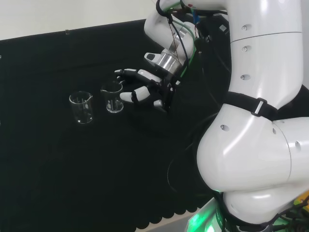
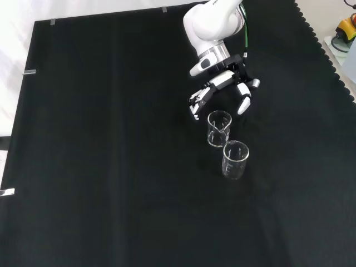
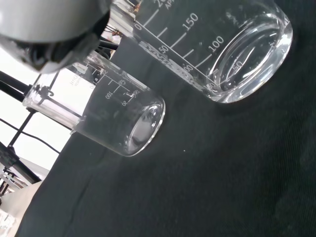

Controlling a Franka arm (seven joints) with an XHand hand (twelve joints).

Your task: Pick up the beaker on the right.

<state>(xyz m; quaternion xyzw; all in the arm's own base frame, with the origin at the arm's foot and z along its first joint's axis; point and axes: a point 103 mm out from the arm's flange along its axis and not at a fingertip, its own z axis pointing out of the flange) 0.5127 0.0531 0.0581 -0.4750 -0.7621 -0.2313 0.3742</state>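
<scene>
Two clear beakers stand upright on the worktop [image 2: 100, 167], which is covered in black cloth with a scalloped edge. Head view: they sit side by side, left beaker [image 1: 81, 107] apart from the right beaker [image 1: 112, 99]; the robot hand [image 1: 145, 89] is just right of the right beaker, one fingertip over its rim. Front view: the same pair line up one behind the other, far beaker [image 2: 218, 128] next to the hand, near beaker [image 2: 235, 159] just beside it. Fingers are spread and relaxed, straddling the far beaker's far side, grasping nothing. Contact with the glass: cannot tell. Wrist view alone shows printed graduation marks on both beakers; both look empty. Pale wall behind the worktop in head view.
</scene>
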